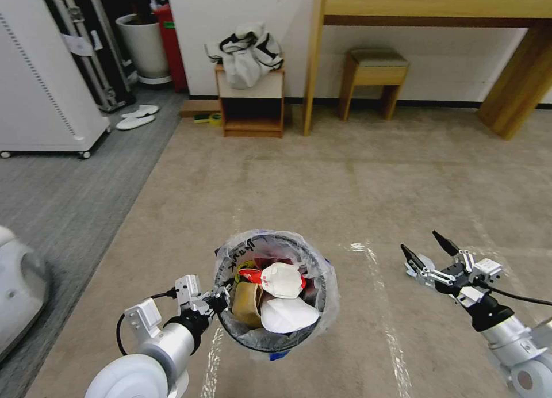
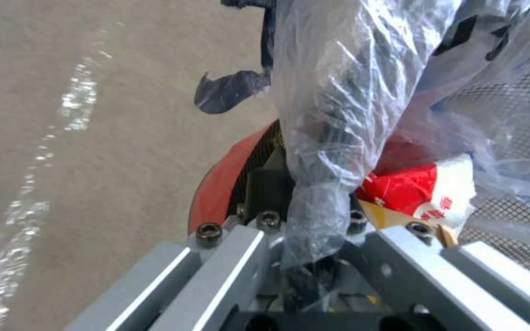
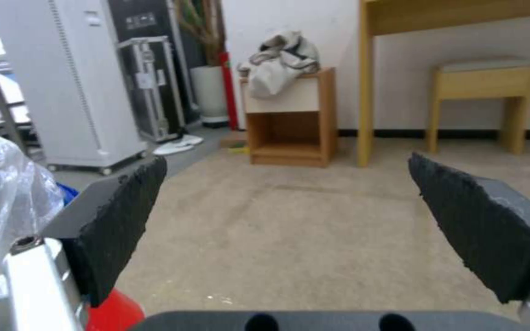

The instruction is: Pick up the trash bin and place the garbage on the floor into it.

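The trash bin, small, round and red with a crinkled clear liner, hangs just above the beige floor in front of me. My left gripper is shut on its bag-covered rim. Garbage lies inside the bin: a crumpled brown paper bag, a flat white oval piece and a red-and-white wrapper. To the right of the bin my right gripper hovers open over carpet, holding nothing. A piece of white litter on the floor shows beside one of its fingers.
Shiny tape lines cross the carpet. A low wooden cabinet with a grey bag, a stool and a desk line the far wall. A white wheeled cabinet, slippers and grey carpet lie to the left.
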Available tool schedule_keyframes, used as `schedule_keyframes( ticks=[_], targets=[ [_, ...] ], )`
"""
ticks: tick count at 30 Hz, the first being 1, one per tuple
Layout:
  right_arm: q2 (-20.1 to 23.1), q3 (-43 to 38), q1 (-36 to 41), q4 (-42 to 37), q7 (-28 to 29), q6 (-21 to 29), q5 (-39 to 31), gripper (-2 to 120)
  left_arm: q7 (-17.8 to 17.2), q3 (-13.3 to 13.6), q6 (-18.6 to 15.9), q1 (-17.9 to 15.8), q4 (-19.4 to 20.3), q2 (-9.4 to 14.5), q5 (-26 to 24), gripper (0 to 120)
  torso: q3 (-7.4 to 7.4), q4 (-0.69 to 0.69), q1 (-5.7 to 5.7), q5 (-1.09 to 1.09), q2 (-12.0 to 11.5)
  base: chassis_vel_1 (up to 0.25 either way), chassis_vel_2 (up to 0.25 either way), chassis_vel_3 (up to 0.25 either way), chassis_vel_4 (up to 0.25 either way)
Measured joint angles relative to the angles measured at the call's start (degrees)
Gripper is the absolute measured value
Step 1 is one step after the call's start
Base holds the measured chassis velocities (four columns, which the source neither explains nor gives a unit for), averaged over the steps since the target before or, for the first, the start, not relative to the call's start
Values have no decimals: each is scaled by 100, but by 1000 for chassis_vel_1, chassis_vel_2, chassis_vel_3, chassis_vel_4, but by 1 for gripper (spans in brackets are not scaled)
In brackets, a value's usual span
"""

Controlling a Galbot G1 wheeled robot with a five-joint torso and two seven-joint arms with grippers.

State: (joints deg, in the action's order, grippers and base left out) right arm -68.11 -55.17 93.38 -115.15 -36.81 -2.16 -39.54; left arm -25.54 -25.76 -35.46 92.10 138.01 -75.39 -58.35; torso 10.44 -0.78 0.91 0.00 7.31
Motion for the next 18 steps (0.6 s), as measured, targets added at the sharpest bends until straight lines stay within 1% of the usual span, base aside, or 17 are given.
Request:
schedule_keyframes(
  ticks=[6, 10, 13, 14, 18],
  targets=[
    [-12, 2, 1, 18, -1, -4, 6, 100, 1, 5, 39, 13, 0, -27, -4, 2, 0, -4, 0, 0, 0, -86, -73, -80, -81],
    [-7, 0, -8, 28, -2, -8, 6, 100, 1, 3, 62, 13, -4, -28, -15, 2, 0, 4, 0, 0, 0, 0, 0, 0, 0],
    [-4, -4, -14, 43, -3, -10, 6, 100, 7, 4, 62, 9, -9, -26, -17, 2, 0, 2, 0, 0, 0, 0, 0, 0, 0],
    [-4, -4, -20, 53, -4, -12, 6, 100, 22, 5, 58, 8, -10, -24, -12, 2, 0, 0, 0, 0, 0, 0, 0, 0, 0],
    [-7, -2, -35, 65, -6, -12, 9, 100, 82, -2, 42, 8, -12, 0, 23, 2, 0, 0, 0, 0, 0, 0, 0, 0, 0]
  ],
)
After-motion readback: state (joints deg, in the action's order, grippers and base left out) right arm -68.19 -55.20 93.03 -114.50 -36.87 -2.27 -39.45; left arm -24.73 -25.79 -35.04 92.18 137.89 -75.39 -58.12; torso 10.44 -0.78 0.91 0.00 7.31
